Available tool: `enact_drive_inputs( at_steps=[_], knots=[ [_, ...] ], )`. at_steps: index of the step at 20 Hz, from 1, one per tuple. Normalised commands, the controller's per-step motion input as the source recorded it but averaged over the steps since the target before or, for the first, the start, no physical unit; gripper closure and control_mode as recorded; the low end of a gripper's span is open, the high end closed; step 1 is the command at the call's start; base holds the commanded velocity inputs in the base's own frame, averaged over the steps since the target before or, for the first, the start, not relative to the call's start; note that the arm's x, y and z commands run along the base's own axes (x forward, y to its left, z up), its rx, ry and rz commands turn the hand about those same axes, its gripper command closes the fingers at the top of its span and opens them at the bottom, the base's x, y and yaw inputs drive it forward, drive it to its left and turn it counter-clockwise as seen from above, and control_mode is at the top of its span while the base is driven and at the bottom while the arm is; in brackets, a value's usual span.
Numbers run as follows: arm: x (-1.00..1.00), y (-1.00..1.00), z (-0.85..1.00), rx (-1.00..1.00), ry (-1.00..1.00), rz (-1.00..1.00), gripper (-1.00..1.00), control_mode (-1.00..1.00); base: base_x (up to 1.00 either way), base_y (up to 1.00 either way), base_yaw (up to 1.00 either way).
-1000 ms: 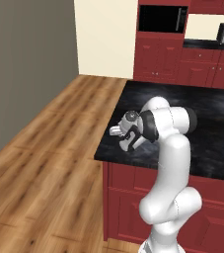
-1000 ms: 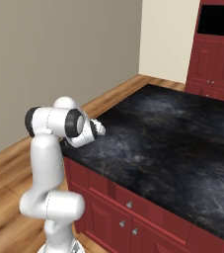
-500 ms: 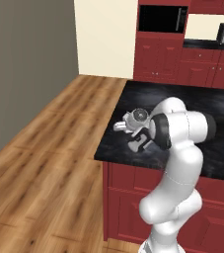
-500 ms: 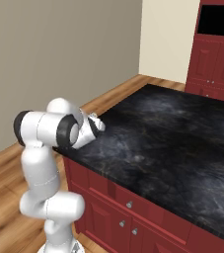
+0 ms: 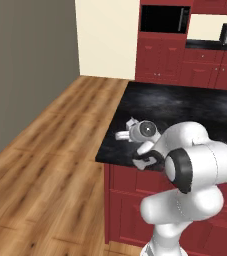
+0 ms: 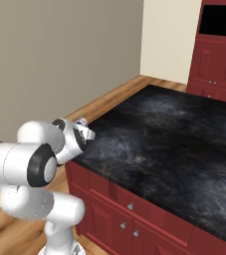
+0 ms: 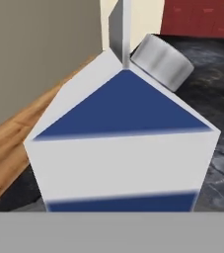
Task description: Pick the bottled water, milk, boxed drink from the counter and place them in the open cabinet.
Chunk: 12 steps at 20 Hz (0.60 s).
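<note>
Now fingers are sitting approx half-open around milk (image 7: 121, 143), grip unclear; carrying it on to cabinet w/o tilting seems best.

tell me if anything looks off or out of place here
The milk is not standing on the counter: it sits right up against the claw, over the counter's corner beside the wood floor. It looks intact, with nothing spilled on the black stone.
</note>
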Motion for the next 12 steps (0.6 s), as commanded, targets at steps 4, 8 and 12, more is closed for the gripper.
enact_drive_inputs(
  at_steps=[4,8,12],
  knots=[
    [-0.47,0.02,0.8,0.05,0.0,0.0,1.0,-1.0,0.0,0.0,0.0],
    [-0.31,0.0,0.83,0.07,0.01,0.0,1.0,-1.0,0.0,0.0,0.0],
    [-0.19,0.0,0.84,0.07,0.02,0.0,1.0,-1.0,0.0,0.0,0.0]
  ],
)
